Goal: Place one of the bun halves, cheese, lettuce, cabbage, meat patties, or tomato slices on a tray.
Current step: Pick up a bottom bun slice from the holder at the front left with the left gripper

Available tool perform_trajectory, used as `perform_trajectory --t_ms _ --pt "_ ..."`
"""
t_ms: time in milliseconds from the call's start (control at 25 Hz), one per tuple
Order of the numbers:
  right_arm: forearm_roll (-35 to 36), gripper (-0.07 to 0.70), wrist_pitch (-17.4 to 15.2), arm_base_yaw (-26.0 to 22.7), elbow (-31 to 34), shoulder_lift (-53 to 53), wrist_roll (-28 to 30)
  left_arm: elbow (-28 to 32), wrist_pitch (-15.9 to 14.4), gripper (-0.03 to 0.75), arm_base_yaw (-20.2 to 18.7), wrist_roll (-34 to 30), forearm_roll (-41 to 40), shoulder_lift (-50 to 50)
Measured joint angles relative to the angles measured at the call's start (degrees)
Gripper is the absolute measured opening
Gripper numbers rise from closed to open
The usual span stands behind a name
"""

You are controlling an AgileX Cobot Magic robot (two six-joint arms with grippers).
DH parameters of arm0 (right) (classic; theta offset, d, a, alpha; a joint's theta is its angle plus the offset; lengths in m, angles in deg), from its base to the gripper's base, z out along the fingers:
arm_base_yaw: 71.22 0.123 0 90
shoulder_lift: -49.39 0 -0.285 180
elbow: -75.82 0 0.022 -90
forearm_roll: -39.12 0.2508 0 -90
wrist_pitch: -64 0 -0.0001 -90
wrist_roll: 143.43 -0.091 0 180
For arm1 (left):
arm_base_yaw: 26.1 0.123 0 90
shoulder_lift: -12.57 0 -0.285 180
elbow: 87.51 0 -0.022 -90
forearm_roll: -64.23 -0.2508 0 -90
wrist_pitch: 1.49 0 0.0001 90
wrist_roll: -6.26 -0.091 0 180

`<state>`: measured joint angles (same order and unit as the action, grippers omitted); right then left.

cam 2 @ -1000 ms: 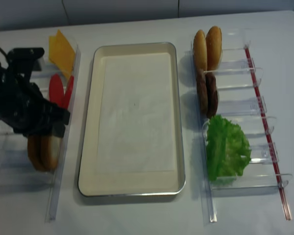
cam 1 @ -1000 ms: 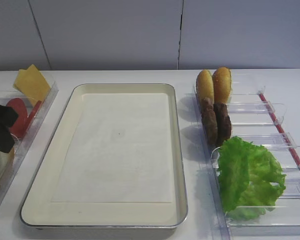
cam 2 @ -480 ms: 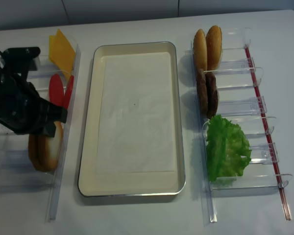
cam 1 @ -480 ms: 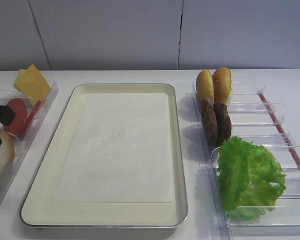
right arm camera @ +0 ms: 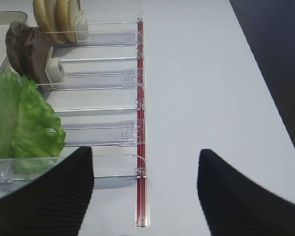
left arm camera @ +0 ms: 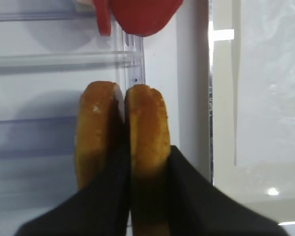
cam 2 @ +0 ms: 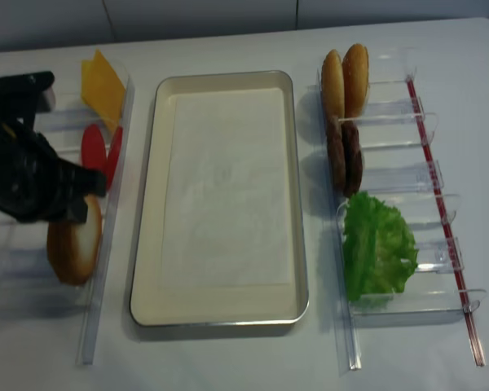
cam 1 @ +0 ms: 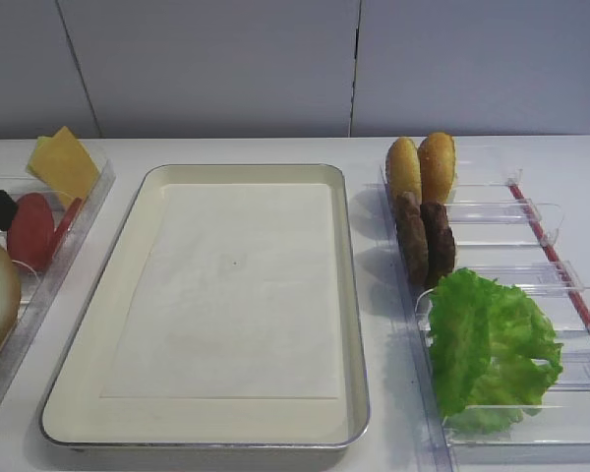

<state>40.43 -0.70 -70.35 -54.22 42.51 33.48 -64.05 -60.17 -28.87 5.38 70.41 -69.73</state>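
Firmly pinched, bun half (left arm camera: 146, 142) in left claw (left arm camera: 148, 196)

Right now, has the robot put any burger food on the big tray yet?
Not yet. The tray holds only its paper liner. The left gripper is shut on the bun half nearest the tray, in the holder on the left. Still to do: carry that bun over and set it on the tray. The right gripper sits open beside the lettuce, holding nothing.

Left gripper (left arm camera: 130, 196) closed on 1 bun half (left arm camera: 145, 132).
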Motion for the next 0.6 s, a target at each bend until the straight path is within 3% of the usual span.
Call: perform_trajectory --t_ms 360,600 --pt "0.0 0.479 0.0 0.0 0.0 0.0 0.0 -0.9 -1.5 0.166 0.0 0.9 0.5 7.1" --pt "0.0 0.479 0.0 0.0 0.0 0.0 0.0 -1.1 -1.8 0.166 0.0 1.5 5.5 9.7"
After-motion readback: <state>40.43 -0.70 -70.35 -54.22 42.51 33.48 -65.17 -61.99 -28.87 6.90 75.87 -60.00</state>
